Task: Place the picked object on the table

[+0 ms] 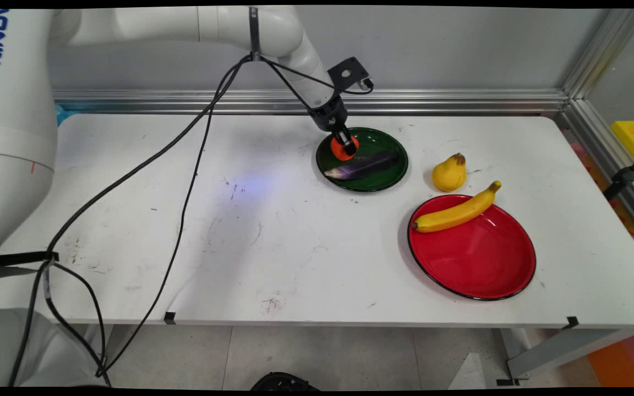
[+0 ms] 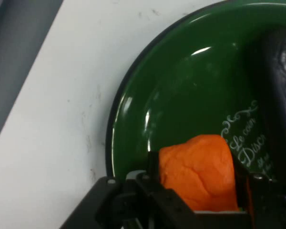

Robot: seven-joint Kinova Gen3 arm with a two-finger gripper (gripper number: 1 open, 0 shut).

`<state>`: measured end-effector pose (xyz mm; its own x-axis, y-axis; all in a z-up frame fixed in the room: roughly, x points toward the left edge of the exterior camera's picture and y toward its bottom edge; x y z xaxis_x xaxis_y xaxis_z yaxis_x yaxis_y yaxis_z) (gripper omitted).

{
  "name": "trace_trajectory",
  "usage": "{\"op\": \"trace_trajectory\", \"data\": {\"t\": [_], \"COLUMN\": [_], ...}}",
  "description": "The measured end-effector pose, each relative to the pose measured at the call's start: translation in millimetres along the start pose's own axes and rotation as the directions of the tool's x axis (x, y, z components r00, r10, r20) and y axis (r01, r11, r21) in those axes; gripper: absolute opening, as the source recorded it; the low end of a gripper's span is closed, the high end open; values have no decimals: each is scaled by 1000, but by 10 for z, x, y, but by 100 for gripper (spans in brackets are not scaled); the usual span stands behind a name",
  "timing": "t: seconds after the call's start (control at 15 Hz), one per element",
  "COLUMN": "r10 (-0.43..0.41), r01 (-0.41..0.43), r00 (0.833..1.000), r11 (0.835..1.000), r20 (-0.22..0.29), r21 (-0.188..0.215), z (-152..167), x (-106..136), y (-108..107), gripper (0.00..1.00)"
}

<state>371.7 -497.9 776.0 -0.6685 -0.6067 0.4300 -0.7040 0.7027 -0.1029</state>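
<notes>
My gripper [image 1: 345,143] is down over the left side of a dark green plate [image 1: 386,142] at the back middle of the table. Its fingers are shut on a small orange fruit [image 1: 343,150], which rests on or just above the plate. From the hand view, the orange fruit [image 2: 198,164] fills the gap of the gripper [image 2: 198,177], with the green plate [image 2: 181,95] beneath it. A purple eggplant [image 1: 364,165] lies across the same plate just to the right of the fruit; the eggplant [image 2: 281,71] shows as a dark shape at the right edge.
A yellow pear [image 1: 449,173] stands on the table right of the green plate. A red plate [image 1: 476,258] at the front right carries a banana [image 1: 454,212] across its far rim. Black cables [image 1: 185,181] hang over the table's left half.
</notes>
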Motion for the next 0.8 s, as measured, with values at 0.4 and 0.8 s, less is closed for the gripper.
{"op": "trace_trajectory", "data": {"t": [0.4, 0.8], "r10": [93, 181], "r01": [-93, -185], "r00": [996, 982], "r11": [996, 981], "r20": [-19, -59], "r21": [-13, -62], "z": [-457, -1141], "x": [-38, -262], "y": [91, 488], "gripper": [0, 0]}}
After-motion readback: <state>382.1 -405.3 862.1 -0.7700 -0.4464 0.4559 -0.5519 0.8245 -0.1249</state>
